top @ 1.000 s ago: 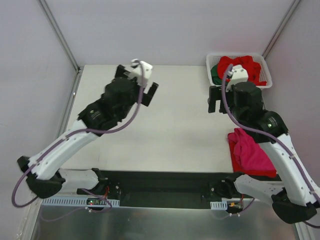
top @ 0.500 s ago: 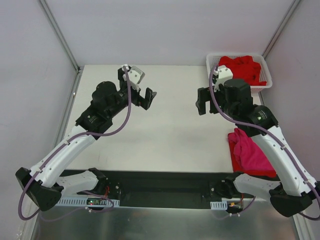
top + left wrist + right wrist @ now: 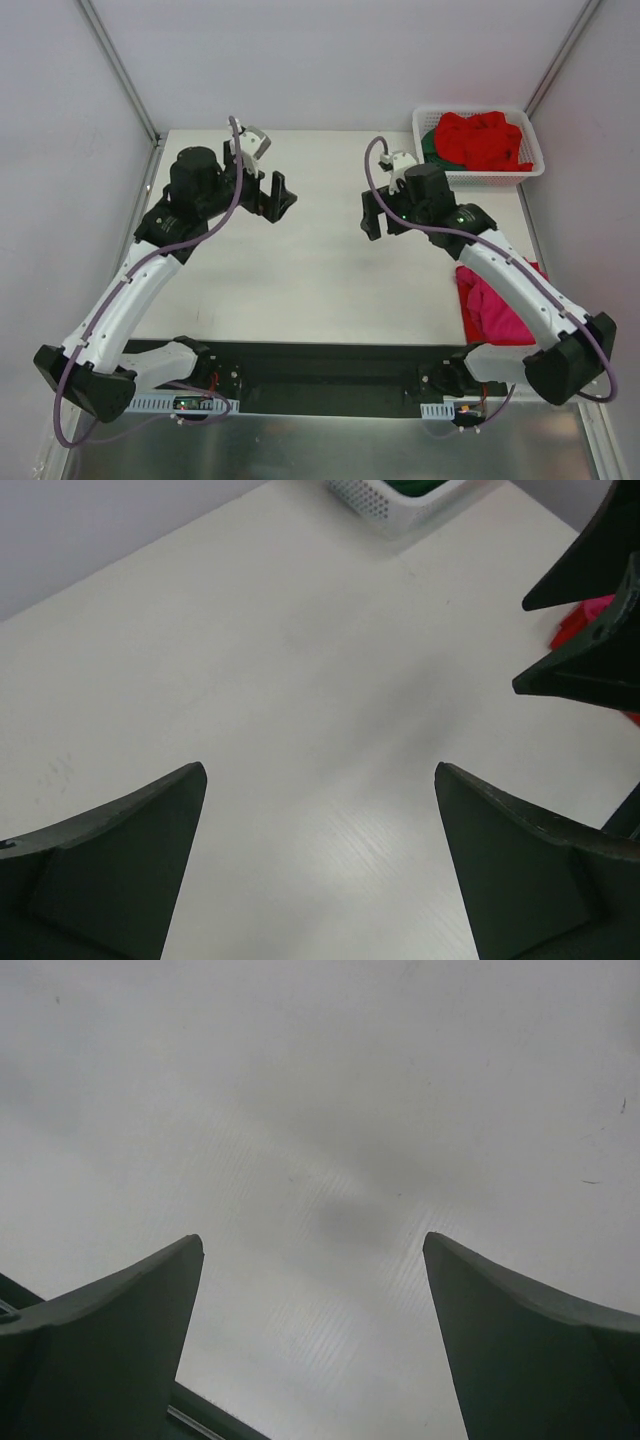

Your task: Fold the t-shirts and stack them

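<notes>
Both arms have swung leftward since a second ago. The right gripper (image 3: pixel 369 214) has drawn away from the front of the basket (image 3: pixel 532 168) toward the middle of the table, uncovering the basket's whole rim. The left gripper (image 3: pixel 280 200) has pulled back a little toward its own side.

One off-white table (image 3: pixel 330 270) stands between pale walls (image 3: pixel 330 60), with two grey metal rails (image 3: pixel 118 70) rising from its back corners. Two white-and-black arms reach over it, the left arm (image 3: pixel 130 290) and the right arm (image 3: pixel 520 285). Their grippers face each other, well apart, above bare tabletop.

One white slotted basket sits at the far right corner. It holds a crumpled heap of red t-shirts (image 3: pixel 485 138), how many I cannot tell, and one dark green t-shirt (image 3: pixel 430 146) tucked at its left end. Near the table's right edge lies one folded magenta-pink t-shirt (image 3: pixel 495 305) on top of a lower red t-shirt (image 3: pixel 467 322), both partly under the right arm.

Each gripper's jaws stand wide apart with nothing between them, and both wrist views show only table beneath.
</notes>
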Tool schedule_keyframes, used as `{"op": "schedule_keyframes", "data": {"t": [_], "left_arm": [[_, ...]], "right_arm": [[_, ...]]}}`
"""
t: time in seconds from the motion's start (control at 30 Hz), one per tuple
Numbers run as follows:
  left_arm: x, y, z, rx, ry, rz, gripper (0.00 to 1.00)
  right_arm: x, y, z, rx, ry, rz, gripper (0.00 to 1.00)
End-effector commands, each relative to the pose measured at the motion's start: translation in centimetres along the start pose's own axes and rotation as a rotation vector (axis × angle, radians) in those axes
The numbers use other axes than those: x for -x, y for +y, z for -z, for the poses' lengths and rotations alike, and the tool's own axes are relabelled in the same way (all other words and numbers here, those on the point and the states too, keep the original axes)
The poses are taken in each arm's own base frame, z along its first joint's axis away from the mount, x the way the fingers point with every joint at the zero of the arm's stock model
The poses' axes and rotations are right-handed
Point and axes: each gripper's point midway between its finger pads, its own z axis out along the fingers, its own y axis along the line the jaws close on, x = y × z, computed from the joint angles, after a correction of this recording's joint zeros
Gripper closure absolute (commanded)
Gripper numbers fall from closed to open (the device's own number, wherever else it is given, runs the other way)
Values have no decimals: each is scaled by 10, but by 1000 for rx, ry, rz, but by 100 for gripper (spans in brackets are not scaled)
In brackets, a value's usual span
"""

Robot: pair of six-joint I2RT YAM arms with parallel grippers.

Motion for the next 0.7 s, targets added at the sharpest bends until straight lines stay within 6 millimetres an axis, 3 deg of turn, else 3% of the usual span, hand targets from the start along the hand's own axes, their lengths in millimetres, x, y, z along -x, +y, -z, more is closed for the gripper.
{"op": "schedule_keyframes", "data": {"t": [0.0,0.03,0.07,0.13,0.17,0.2,0.33,0.4,0.43,0.47,0.5,0.53,0.57,0.6,0.67], "left_arm": [[-10,28,-7,44,103,70,1],[-12,37,-11,54,129,87,1],[-6,46,-26,50,146,99,1],[1,50,-42,1,170,147,1],[7,62,-57,-3,187,174,1],[11,63,-64,-16,186,227,1],[10,75,-91,-18,204,283,7],[-4,88,-100,39,219,279,7],[-28,96,-104,79,259,288,7],[-38,109,-105,144,258,264,6],[-41,117,-110,166,232,258,6],[-58,118,-112,164,256,283,6],[-62,110,-115,110,255,320,7],[-63,107,-117,86,247,336,7],[-54,89,-120,-24,207,348,10]], "right_arm": [[27,-11,-18,-55,-52,67,4],[34,-14,-20,-71,-59,81,4],[52,-16,-26,-77,-74,96,4],[72,-23,-25,-83,-76,75,4],[83,-26,-23,-89,-88,62,4],[107,-28,-18,-84,-144,30,4],[144,-23,-8,-39,-269,19,4],[151,-26,-14,-52,-319,33,4],[138,-33,-26,-74,-286,26,4],[131,-37,-33,-83,-266,28,4],[126,-54,-38,-164,-262,25,4],[108,-66,-49,-218,-222,58,4],[103,-75,-53,-261,-218,69,4],[102,-89,-53,-320,-223,59,4],[102,-97,-53,-317,-229,-7,3]]}}
